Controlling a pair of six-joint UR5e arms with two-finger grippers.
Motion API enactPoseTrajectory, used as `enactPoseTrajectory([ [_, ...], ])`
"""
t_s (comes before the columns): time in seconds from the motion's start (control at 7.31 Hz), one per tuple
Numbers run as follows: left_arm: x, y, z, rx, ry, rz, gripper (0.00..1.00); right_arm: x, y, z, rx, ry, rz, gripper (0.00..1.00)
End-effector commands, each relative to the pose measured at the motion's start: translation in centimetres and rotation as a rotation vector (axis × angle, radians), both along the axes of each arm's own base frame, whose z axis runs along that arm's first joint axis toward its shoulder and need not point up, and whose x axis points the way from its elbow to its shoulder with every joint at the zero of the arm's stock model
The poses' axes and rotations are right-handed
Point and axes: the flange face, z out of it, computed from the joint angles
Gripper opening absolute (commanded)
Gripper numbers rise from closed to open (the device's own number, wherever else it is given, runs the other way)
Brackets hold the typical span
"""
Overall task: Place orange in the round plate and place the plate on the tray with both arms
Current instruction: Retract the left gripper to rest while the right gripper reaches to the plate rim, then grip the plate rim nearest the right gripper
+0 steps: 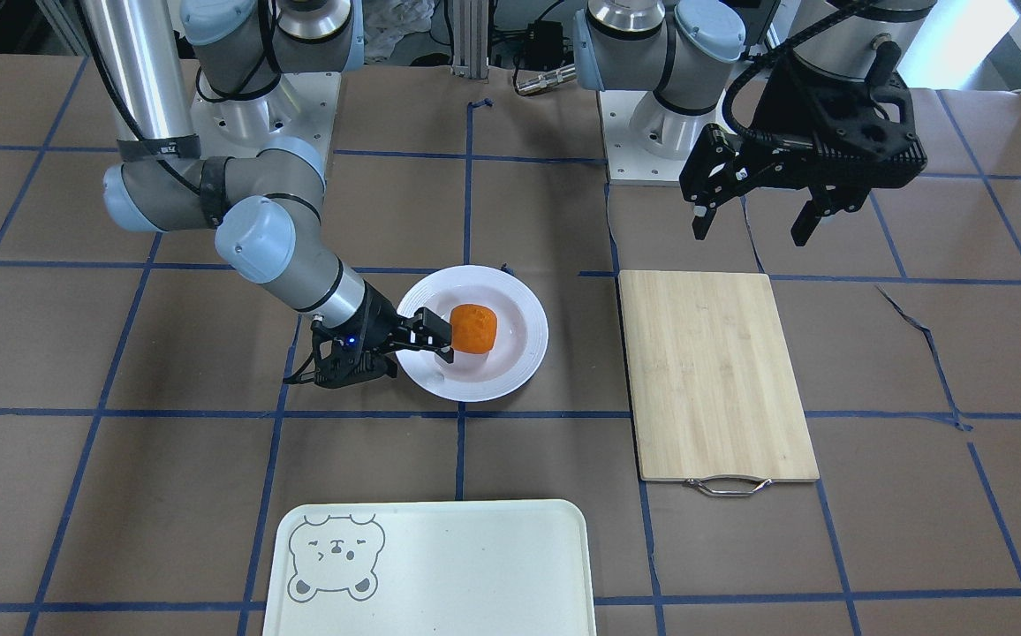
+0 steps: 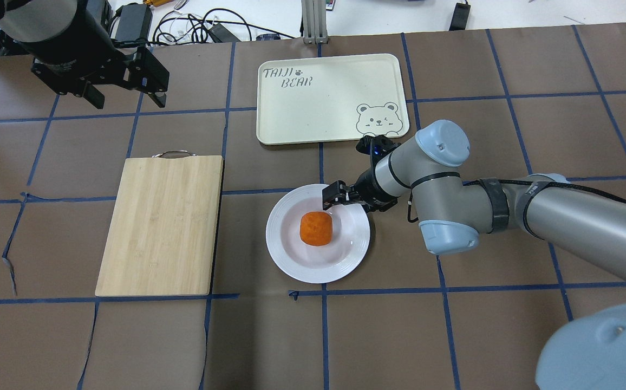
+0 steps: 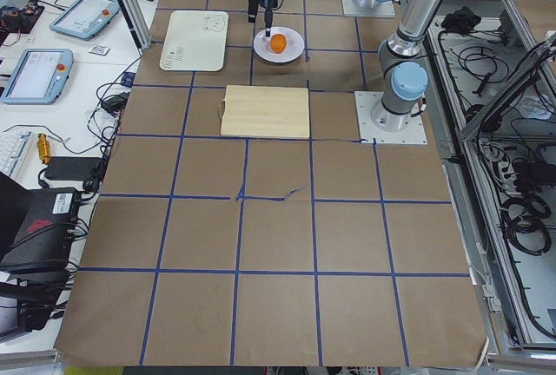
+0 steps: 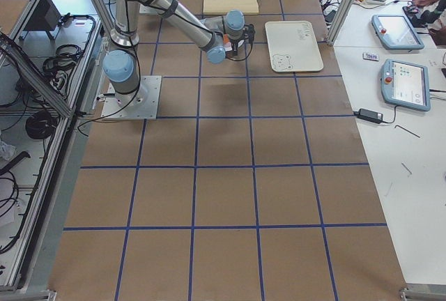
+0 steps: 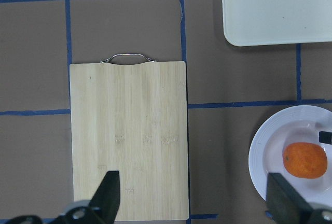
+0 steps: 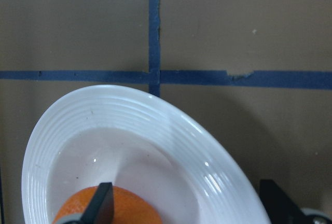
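Brown paper-covered table (image 2: 508, 65) gridded with blue tape, bright orange fruit (image 2: 316, 228) in glossy white round plate (image 2: 291, 260), cream bear-printed tray (image 2: 313, 119) apart, bamboo cutting board (image 2: 161, 225) nearby, right gripper (image 1: 436, 336) spread beside fruit, left gripper (image 1: 753, 216) agape aloft.

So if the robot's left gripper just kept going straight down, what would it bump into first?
Probably the bamboo cutting board. The left gripper hangs open, pointing down, near the board's edge, so it might meet the bare table beside it instead. Depth is hard to judge.
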Motion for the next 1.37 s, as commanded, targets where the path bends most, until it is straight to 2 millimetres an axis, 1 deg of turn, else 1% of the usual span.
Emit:
enactPoseTrajectory([
  [0.0,0.0,0.0,0.0,-0.002,0.001,0.001,1.00,0.1,0.5,-0.7,0.013,0.010,0.005,0.96],
  [0.14,0.0,-0.1,0.0,-0.002,0.007,0.000,1.00,0.1,0.5,-0.8,0.018,0.007,0.004,0.83],
  [0.27,0.0,-0.1,0.0,-0.002,0.007,0.000,1.00,0.1,0.5,-0.9,0.021,0.008,0.004,0.57],
  [0.41,0.1,-0.1,0.0,-0.002,0.007,0.005,1.00,0.1,0.5,-0.8,0.023,0.006,0.003,0.48],
  [0.55,0.2,-0.1,0.1,-0.003,0.005,0.006,1.00,0.1,0.5,-0.9,0.025,0.006,0.003,0.28],
  [0.68,0.1,-0.1,0.3,-0.006,0.004,0.003,1.00,0.1,0.4,-0.8,0.021,0.006,0.005,0.02],
  [0.96,0.2,-0.1,0.3,-0.006,0.004,0.006,1.00,0.1,0.1,-0.4,0.011,0.002,0.003,0.00],
  [1.09,0.2,-0.1,0.3,-0.006,0.002,0.007,1.00,0.1,-0.2,0.1,0.000,-0.005,-0.001,0.00],
  [1.23,0.2,-0.1,0.3,-0.006,0.002,0.007,1.00,-0.5,-0.7,0.7,-0.021,-0.009,-0.013,0.00],
])
